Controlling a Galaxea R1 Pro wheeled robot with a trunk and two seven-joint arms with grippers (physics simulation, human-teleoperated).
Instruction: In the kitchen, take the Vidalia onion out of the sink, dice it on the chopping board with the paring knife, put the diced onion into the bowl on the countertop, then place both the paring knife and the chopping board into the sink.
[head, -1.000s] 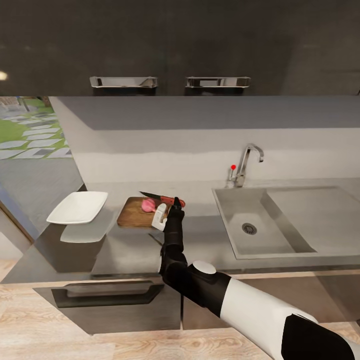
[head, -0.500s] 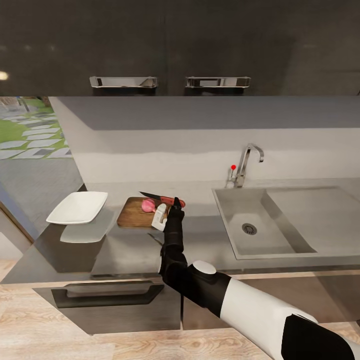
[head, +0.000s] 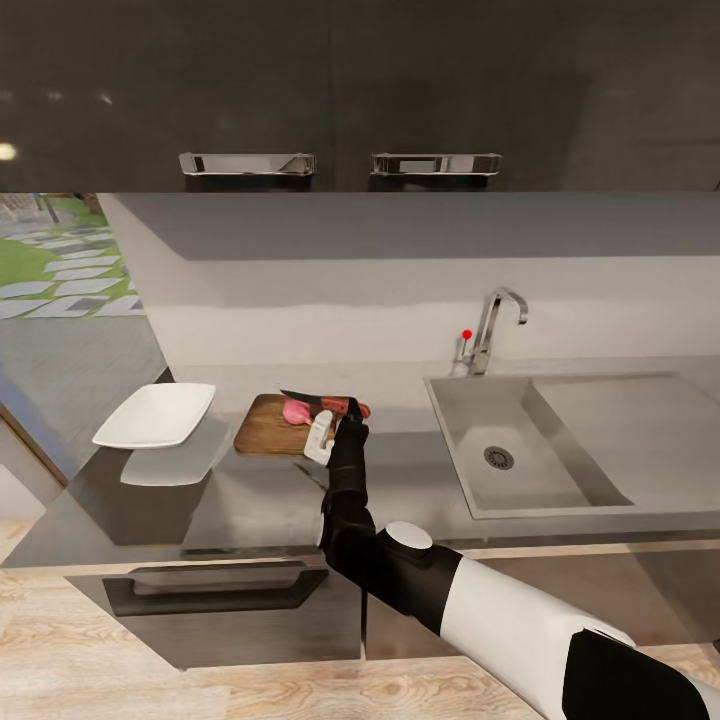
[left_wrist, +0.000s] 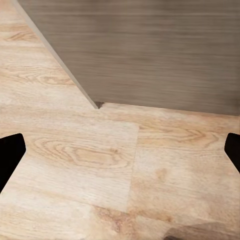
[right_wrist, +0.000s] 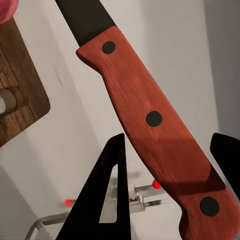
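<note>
With the right gripper (right_wrist: 167, 187) clamped on the knife (right_wrist: 150, 120), I'd press its blade squarely through the onion (head: 296, 410).

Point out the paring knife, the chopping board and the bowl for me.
paring knife (right_wrist: 150, 120): right wrist view, middle of its red handle.
chopping board (head: 265, 428): head view, bare wood.
bowl (head: 155, 415): head view, its white inside.
</note>
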